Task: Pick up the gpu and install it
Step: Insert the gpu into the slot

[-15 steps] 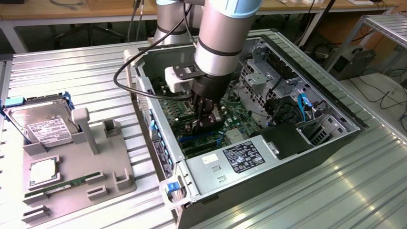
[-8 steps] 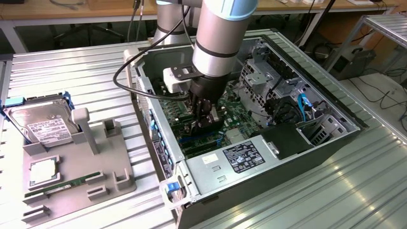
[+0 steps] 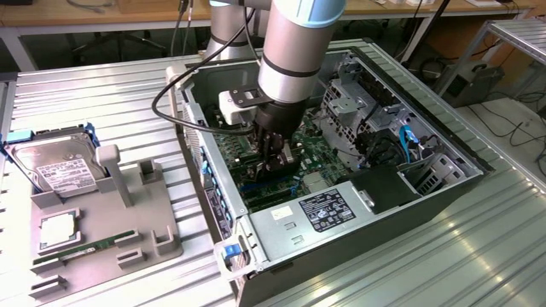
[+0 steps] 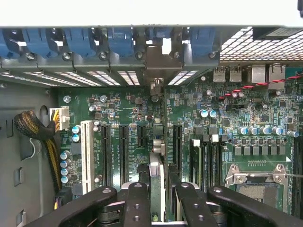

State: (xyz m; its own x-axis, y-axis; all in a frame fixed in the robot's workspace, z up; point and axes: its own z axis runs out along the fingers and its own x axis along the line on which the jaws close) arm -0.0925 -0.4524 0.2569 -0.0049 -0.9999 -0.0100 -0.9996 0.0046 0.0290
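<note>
My gripper [image 3: 275, 161] reaches down into the open computer case [image 3: 444, 192], just above the green motherboard [image 3: 320, 157]. It is shut on the gpu [image 4: 156, 175], a thin black card seen edge-on between my two black fingers [image 4: 136, 204]. The card stands upright along the expansion slots [image 4: 123, 153], and its silvery bracket [image 4: 158, 59] lies against the rear slot openings under the blue latches [image 4: 118, 42]. In the exterior view the gpu [image 3: 286, 157] shows as a dark sliver with a silvery edge between the fingers. Whether its edge sits in a slot is hidden.
Left of the case a grey fixture [image 3: 149, 236] carries a silver hard drive [image 3: 53, 167], a processor [image 3: 55, 228] and a green memory stick [image 3: 85, 248]. Inside the case are the power supply [image 3: 328, 208], drive cage [image 3: 358, 102], processor socket [image 4: 258, 177], white slot [image 4: 86, 156] and a cable bundle [image 4: 35, 130].
</note>
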